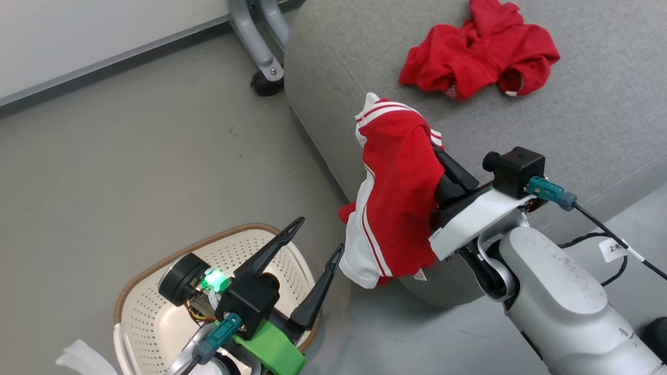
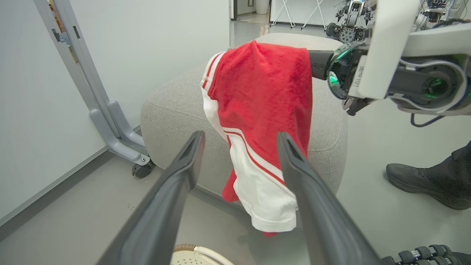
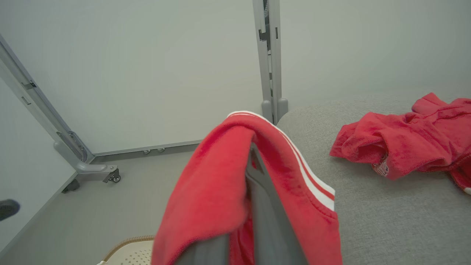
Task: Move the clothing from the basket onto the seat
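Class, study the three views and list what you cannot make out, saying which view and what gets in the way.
- Basket floor, head view: covered by the left gripper and cut by the bottom edge.
- Right gripper fingertips, right wrist view: wrapped in the striped garment.
- Print on the plain red garment, right wrist view: too small.
- Person's shoe, left wrist view: cut by the right edge.
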